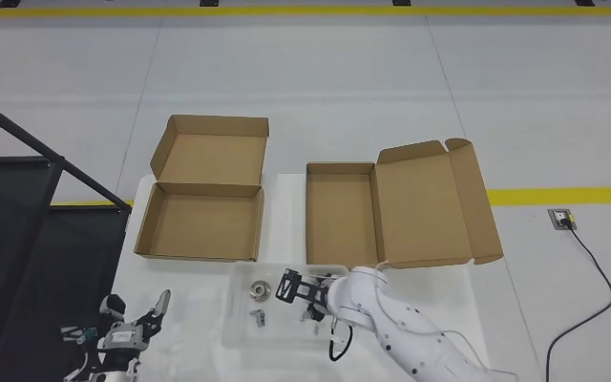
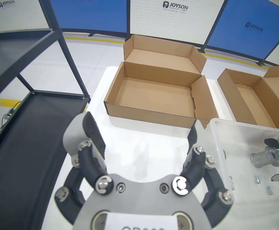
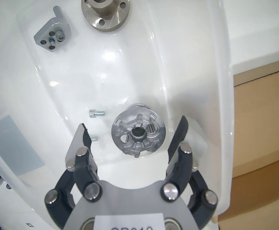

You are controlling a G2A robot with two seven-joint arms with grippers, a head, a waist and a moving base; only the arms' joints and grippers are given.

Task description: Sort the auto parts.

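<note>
Yellow tape lines point(image 1: 305, 10) cross the pale grey floor point(image 1: 382, 86); a black metal shelving rack point(image 2: 32, 130) stands left; blue partition panels point(image 2: 93, 15) flank a white perforated board point(image 2: 170, 24); a black cable point(image 1: 584, 245) leaves a floor socket point(image 1: 561, 220).

Two open cardboard boxes, the left box point(image 1: 199, 224) and the right box point(image 1: 339, 215), lie side by side on the white surface point(image 1: 191, 286), nearer the robot a clear tray point(image 1: 239, 307) holds a round flanged part point(image 1: 258, 288) just beside the right pincer point(image 1: 284, 286), and the left pincer point(image 1: 138, 307) hangs spread wide.
</note>
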